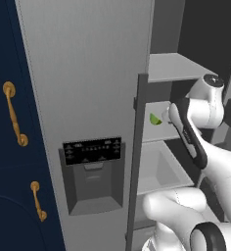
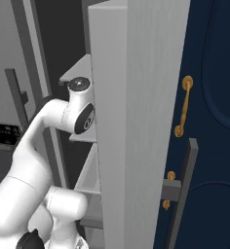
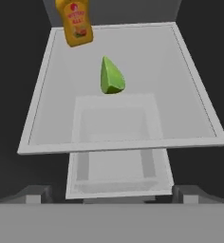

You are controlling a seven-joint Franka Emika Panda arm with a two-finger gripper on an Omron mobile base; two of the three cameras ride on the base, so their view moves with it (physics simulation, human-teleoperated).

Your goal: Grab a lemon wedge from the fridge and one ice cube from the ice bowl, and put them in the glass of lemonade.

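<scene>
Fridge (image 1: 88, 73) door open, lemon wedge (image 3: 111, 77) on glass shelf (image 3: 190, 90), yellow bottle (image 3: 76, 21) behind, claw aperture cannot be determined

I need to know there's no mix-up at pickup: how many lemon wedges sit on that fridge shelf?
1. The lemon wedge lies mid-shelf in the fridge, just in front of the yellow bottle. Others may be hidden.

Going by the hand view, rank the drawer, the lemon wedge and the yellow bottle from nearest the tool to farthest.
1. The lemon wedge: on the shelf, around its middle.
2. The yellow bottle: at the shelf's back, left of the wedge in this view.
3. The drawer: open-topped bin below the shelf's front edge, farthest from the tool.
</scene>
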